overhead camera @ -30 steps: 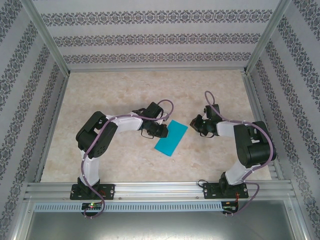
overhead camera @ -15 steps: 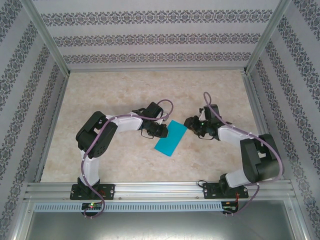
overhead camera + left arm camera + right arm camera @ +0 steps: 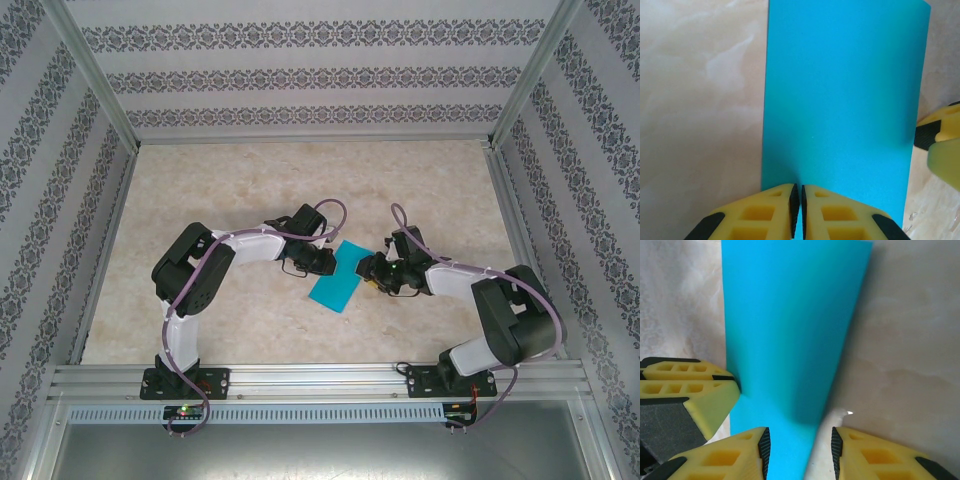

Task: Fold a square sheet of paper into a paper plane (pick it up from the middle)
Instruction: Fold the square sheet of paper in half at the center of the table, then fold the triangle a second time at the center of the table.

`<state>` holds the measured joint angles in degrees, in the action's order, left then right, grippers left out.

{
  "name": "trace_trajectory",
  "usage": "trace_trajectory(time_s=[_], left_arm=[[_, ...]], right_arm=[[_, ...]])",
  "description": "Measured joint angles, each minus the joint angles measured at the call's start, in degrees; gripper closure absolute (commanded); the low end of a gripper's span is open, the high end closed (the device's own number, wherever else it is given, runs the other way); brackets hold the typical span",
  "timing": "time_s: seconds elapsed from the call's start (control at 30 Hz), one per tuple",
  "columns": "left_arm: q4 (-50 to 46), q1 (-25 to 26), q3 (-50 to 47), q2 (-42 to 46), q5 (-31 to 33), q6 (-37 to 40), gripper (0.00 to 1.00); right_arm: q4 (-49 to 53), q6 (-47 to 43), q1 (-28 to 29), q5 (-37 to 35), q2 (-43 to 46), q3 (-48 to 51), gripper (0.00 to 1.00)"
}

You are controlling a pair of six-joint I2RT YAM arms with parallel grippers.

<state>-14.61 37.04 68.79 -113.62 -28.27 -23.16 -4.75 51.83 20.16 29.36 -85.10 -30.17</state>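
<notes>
Teal-blue and matte, the square sheet of paper shows as a narrow, unmarked oblong with straight edges and crisp corners. It lies slantwise on the tabletop at the middle of the top view, between the two arms. The tabletop is a pale beige with a cloudy marbled figure and a faint sheen.

The left pincer meets the sheet's upper left edge. In the left wrist view its yellow fingers with black pads are pressed together to a hairline slit, just above the near end of the paper.

The right pincer reaches in from the sheet's right side. In the right wrist view its fingers stand apart with the near end of the paper between them and neither pad touching it. A dark shadow falls on the tabletop along the sheet's right edge there.
</notes>
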Motion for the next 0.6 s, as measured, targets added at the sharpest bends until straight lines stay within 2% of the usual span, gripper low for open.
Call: trace_trajectory(time_s=[0.37,0.6], left_arm=[[0.0,0.0,-0.5,0.4,0.0,0.0,0.84],[0.0,0.0,-0.6,0.5,-0.2,0.0,0.83]], right_arm=[[-4.5,3.4,1.1,1.3,-0.7,0.0,0.64],[-9.4,6.2,2.7,1.8,-0.7,1.6,0.72]])
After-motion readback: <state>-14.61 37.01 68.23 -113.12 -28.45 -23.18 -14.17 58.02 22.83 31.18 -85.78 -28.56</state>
